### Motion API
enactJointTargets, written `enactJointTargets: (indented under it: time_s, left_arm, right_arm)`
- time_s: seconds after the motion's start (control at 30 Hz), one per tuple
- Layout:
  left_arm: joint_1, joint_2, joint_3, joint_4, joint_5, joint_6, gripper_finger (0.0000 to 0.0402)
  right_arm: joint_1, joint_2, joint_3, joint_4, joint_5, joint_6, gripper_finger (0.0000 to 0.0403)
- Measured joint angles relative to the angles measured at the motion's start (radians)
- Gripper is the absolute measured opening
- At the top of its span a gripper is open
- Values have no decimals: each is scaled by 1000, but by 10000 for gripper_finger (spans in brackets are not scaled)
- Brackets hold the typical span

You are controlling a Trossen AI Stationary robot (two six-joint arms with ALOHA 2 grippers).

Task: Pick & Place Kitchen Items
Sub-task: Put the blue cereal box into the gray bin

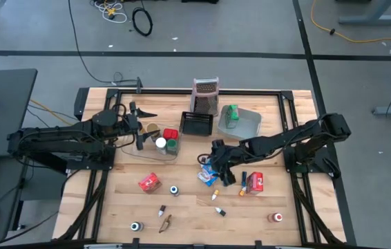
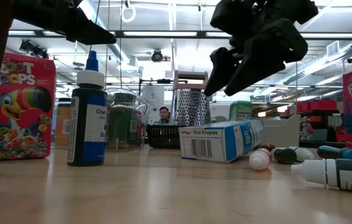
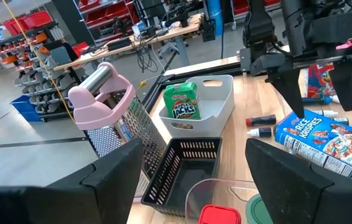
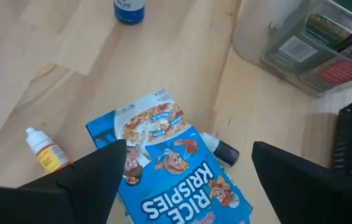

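right gripper open-jawed above rice krispies box.

Bright even overhead light, ceiling strips glaring in low view, soft shadows, near objects blurred.

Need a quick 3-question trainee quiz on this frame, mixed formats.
1. True or false: the right gripper hangs open above the blue Rice Krispies box.
2. What lies in the grey tray? A) green Apple Jacks box B) a red jar C) the box grater
3. Fill in: the black mesh basket holds ____.

Key: 1 true; 2 A; 3 nothing
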Motion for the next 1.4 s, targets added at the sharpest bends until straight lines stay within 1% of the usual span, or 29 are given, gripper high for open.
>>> enactJointTargets:
  time_s: [0.17, 0.23, 0.37, 0.5, 0.6, 0.67, 0.8, 0.9, 1.03, 1.17, 1.23, 1.33, 1.4]
  left_arm:
    - [0, 0, 0, 0, 0, 0, 291]
    - [0, 0, 0, 1, 0, 0, 291]
    - [0, 0, 0, 1, 0, 0, 291]
    - [0, 0, 0, 1, 0, 0, 291]
    - [0, 0, 0, 1, 0, 0, 291]
    - [0, 0, 0, 1, 0, 0, 291]
    - [0, 0, 0, 1, 0, -25, 291]
    - [0, 0, 0, 1, 0, -43, 291]
    - [0, 0, 0, 2, 0, -44, 291]
    - [0, 0, 0, 2, 0, -45, 291]
    - [0, 0, 0, 2, 0, -45, 291]
    - [0, 0, 0, 1, 0, -45, 291]
    - [0, 0, 0, 0, 0, -49, 291]
  right_arm:
    - [0, 0, 0, -1, 34, 20, 392]
    - [0, 3, 0, -1, 34, 34, 398]
    - [0, 6, 0, -9, -4, 45, 392]
    - [1, 10, 0, -11, -52, -8, 387]
    - [1, 20, 1, -9, -48, -27, 386]
    - [1, 23, 1, -47, -34, -12, 386]
    - [-8, 32, 0, -107, -9, 97, 386]
    - [-17, 31, 0, -101, -9, 123, 386]
    - [-32, 20, 1, -111, -10, 223, 386]
    - [-48, 3, 1, -198, -68, 283, 386]
    - [-49, 2, 1, -219, -65, 359, 386]
    - [-53, 4, 1, -260, -21, 513, 386]
    - [-63, 5, 1, -283, -11, 616, 386]
